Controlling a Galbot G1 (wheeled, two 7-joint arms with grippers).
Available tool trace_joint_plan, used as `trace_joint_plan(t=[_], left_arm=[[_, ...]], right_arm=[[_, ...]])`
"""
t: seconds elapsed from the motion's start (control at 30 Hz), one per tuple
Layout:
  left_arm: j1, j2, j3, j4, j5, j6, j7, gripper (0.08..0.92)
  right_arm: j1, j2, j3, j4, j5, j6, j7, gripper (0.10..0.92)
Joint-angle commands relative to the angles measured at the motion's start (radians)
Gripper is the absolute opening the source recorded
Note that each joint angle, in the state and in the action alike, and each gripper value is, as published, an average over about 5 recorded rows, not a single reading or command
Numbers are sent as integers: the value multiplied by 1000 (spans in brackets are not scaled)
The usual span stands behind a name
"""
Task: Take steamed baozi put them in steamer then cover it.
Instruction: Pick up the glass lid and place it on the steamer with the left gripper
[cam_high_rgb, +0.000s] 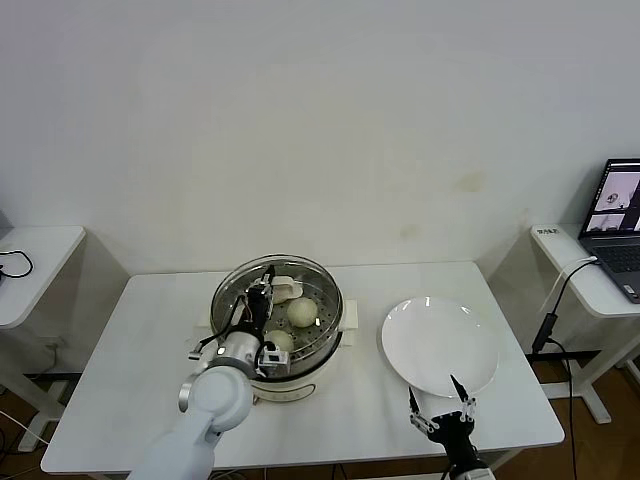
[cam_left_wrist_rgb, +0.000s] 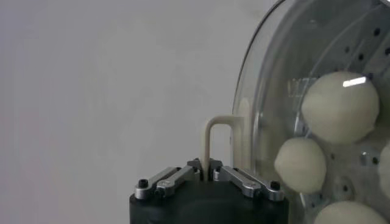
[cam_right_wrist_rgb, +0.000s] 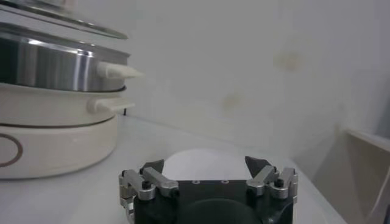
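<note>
The steamer (cam_high_rgb: 300, 365) stands on the white table with several off-white baozi (cam_high_rgb: 301, 312) inside. My left gripper (cam_high_rgb: 268, 293) is shut on the cream handle (cam_left_wrist_rgb: 214, 131) of the glass cover (cam_high_rgb: 320, 285) and holds it over the pot. In the left wrist view the cover (cam_left_wrist_rgb: 274, 79) stands on edge beside the fingers, and baozi (cam_left_wrist_rgb: 340, 108) show through the glass. In the right wrist view the cover (cam_right_wrist_rgb: 61, 18) sits slightly tilted just above the steamer's rim (cam_right_wrist_rgb: 55, 67). My right gripper (cam_high_rgb: 441, 405) is open and empty at the table's front edge.
An empty white plate (cam_high_rgb: 440, 345) lies right of the steamer, just beyond the right gripper; it also shows in the right wrist view (cam_right_wrist_rgb: 201, 161). A laptop (cam_high_rgb: 620, 225) sits on a side table at the right. Another side table (cam_high_rgb: 30, 260) stands at the left.
</note>
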Motion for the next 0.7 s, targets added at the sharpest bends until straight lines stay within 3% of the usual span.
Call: trace_joint_plan(t=[0.03,0.7], left_arm=[[-3,-27,5,30,39,-4,9,142],[29,-34,-5,9,36,-18,3,142]], right_arm=[[-1,1,-5,-5,-7,3,-1,823],[-7,2,-20,-3,-17,4,-2,823]])
